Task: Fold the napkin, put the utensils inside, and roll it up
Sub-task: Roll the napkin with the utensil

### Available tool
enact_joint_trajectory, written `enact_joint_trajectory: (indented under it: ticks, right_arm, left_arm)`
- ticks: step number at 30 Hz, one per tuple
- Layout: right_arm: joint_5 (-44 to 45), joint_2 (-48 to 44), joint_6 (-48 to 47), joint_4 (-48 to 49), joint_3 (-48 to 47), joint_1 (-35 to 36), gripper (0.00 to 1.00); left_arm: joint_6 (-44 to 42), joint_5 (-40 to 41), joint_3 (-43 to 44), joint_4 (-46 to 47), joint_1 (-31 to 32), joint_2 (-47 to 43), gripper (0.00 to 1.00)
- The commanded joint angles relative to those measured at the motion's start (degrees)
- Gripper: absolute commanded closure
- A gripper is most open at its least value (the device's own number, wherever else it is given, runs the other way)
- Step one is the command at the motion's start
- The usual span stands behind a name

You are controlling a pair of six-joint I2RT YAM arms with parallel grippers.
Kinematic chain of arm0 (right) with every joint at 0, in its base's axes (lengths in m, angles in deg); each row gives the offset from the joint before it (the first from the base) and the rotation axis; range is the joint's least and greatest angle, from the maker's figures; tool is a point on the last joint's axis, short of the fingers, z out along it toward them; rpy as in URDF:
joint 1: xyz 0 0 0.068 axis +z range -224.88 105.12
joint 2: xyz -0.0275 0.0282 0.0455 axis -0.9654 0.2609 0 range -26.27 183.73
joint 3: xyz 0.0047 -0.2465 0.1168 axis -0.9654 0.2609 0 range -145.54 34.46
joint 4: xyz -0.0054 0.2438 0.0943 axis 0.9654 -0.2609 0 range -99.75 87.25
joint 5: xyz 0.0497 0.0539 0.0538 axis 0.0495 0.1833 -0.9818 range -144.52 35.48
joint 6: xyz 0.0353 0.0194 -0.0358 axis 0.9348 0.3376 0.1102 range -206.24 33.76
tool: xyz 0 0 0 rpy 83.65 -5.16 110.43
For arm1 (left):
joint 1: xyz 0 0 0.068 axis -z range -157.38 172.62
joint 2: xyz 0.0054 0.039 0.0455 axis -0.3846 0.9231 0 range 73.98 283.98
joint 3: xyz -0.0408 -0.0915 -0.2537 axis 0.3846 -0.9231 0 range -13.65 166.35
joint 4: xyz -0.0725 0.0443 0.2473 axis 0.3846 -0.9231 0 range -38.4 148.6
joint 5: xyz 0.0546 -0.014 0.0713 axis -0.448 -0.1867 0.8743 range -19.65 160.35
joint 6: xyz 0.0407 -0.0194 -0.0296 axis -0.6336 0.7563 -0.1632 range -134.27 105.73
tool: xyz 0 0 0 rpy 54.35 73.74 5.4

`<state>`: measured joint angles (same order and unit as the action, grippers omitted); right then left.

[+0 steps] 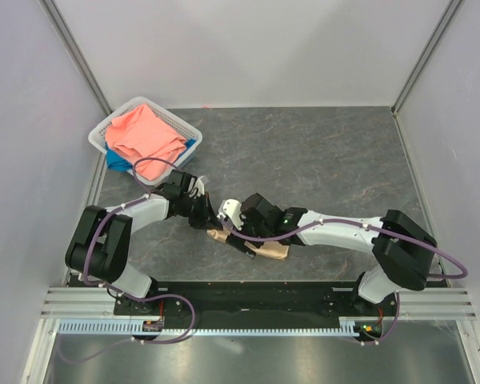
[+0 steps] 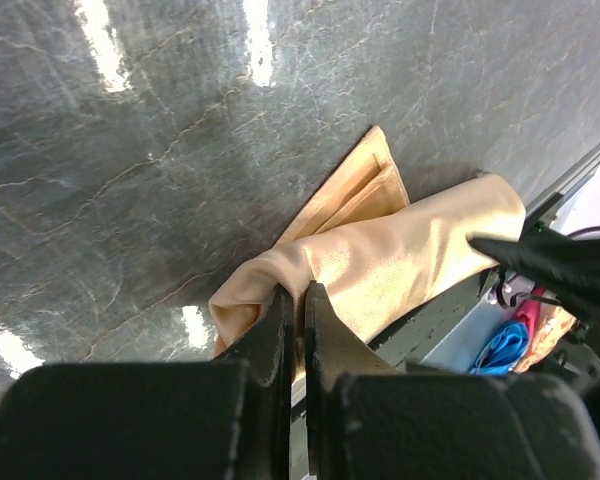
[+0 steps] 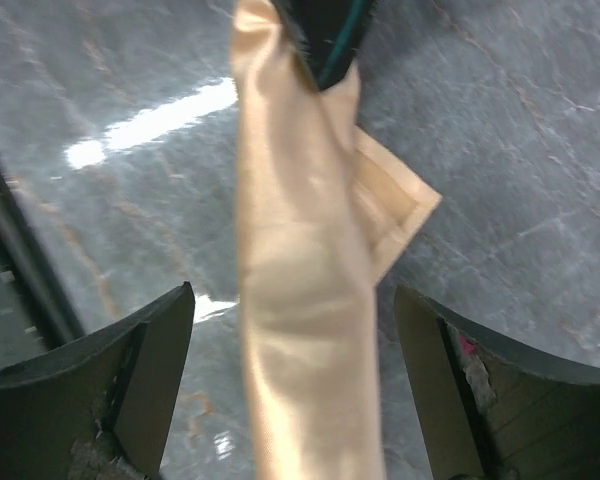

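Napkin [image 2: 400,260], rolled, end clamped in left gripper [image 2: 295,297]; right gripper [image 3: 292,325] spread wide astride, clear of both edges

Left gripper [image 2: 298,300] pinching rolled napkin [image 2: 390,260] end, grey marbled table [image 2: 130,150]

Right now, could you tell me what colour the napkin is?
Napkin: shiny peach-gold, best in right wrist view.

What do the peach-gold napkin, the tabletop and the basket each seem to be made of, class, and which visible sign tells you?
The napkin looks like satin-type cloth: soft sheen, stitched hem. The tabletop is grey, polished and stone-look, with pale veins and glare; real stone or laminate, I cannot tell. The basket is probably white plastic: slotted lattice walls.
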<state>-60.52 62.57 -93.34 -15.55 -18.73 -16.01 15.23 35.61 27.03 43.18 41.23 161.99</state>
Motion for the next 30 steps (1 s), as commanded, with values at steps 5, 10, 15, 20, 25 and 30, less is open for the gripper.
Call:
enact_joint_trajectory:
  ticks: [5, 10, 15, 20, 25, 30]
  right_arm:
    - [7.8, 5.7, -4.9, 4.0, -0.9, 1.7, 0.10]
    - [6.1, 8.3, -4.9, 3.8, -2.4, 1.4, 0.11]
    - [-1.0, 11.4, -3.5, 0.6, -4.4, -0.9, 0.22]
    - [-12.6, 13.6, -1.6, -3.9, -5.5, -4.7, 0.47]
    - [-27.5, 16.4, 1.2, -6.2, -5.9, -10.5, 0.57]
    - [-36.8, 18.6, 3.7, -6.4, -6.8, -14.3, 0.57]
  left_arm:
    - [-3.7, -2.3, 2.8, -3.8, -0.2, 1.0, 0.98]
    - [-4.1, -2.6, 2.8, -4.1, -0.2, 1.4, 0.98]
    - [-4.7, -3.5, 3.2, -4.2, -0.2, 1.4, 0.96]
    - [-4.7, -0.9, 4.6, -4.3, -0.3, -1.1, 0.49]
    - [-4.1, 5.0, 5.6, -4.2, -0.9, -5.5, 0.32]
    - [-3.7, 9.4, 3.6, -3.0, -0.9, -10.0, 0.31]
